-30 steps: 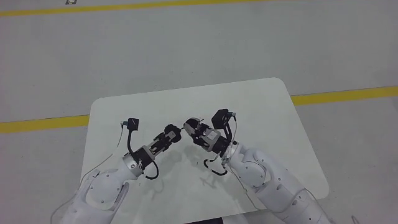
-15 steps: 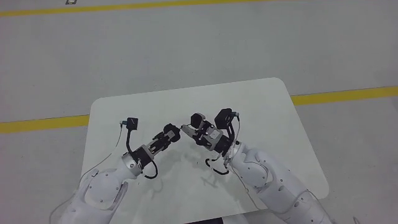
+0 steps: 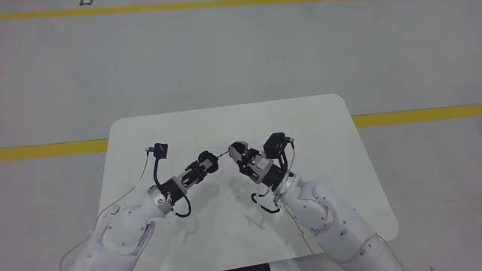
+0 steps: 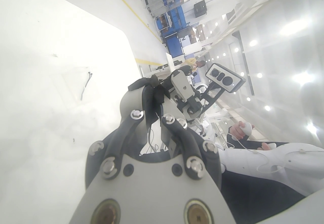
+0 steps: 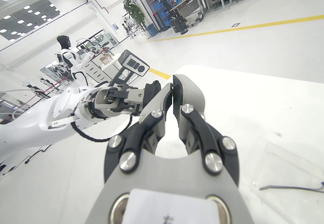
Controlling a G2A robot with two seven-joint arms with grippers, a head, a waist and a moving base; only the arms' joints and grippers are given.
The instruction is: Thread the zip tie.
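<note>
Clamping zip tie (image 3: 223,153): left tool (image 3: 209,156), right tool (image 5: 173,87); clear bag (image 5: 291,166) seemingly holds spare tie (image 5: 291,187).

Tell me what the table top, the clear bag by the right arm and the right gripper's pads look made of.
Table: smooth white matt board, perhaps laminate; uniform, with no grain.
Clear bag: thin transparent plastic film; the table shows through it and its creased edges glint.
Right gripper pads: black and ribbed, rubber-like, though a firm plastic is possible.

No writing is legible; the white label (image 5: 172,206) shows a cut-off mark.
</note>
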